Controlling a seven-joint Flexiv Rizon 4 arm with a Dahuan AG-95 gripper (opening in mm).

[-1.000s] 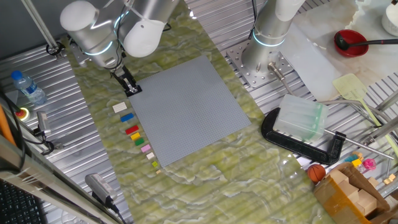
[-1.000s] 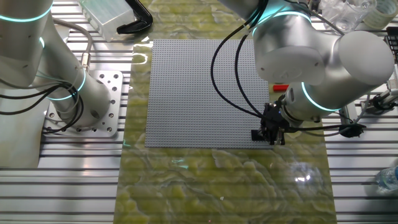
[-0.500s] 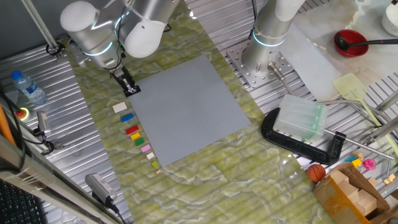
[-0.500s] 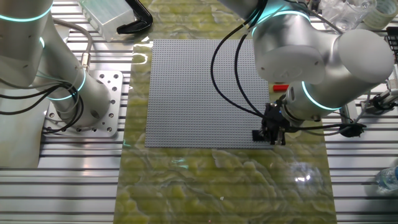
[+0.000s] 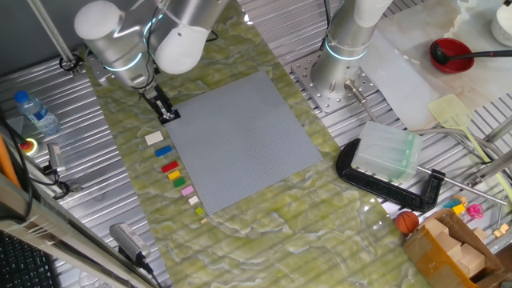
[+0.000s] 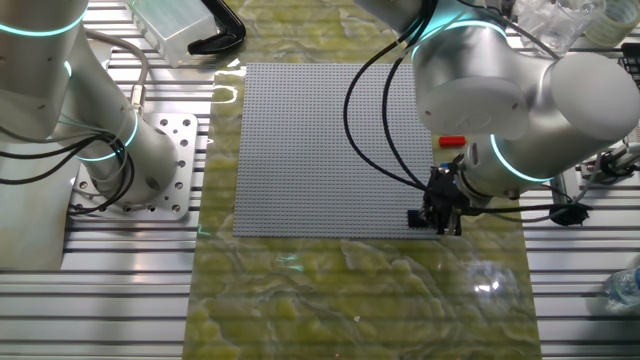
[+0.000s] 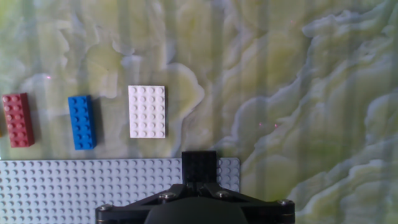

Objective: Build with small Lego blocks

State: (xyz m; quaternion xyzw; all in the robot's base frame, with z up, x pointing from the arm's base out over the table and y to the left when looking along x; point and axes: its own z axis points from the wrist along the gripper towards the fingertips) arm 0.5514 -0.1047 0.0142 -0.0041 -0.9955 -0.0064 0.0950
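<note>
My gripper is shut on the black brick at the corner of the grey baseplate. In the hand view the brick sits over the plate's corner studs; I cannot tell whether it is pressed on. The white brick, blue brick and red brick lie on the mat just beyond the plate's edge. In one fixed view the row runs white, blue, red, yellow, green, pink. In the other fixed view the gripper is at the plate's near right corner.
A second arm's base stands beyond the plate. A black clamp with a clear box lies to the right. A water bottle stands at the left, and a red bowl at the far right.
The arm's upper body has shifted a few pixels. The gripper and the black brick stay at the plate's corner.
</note>
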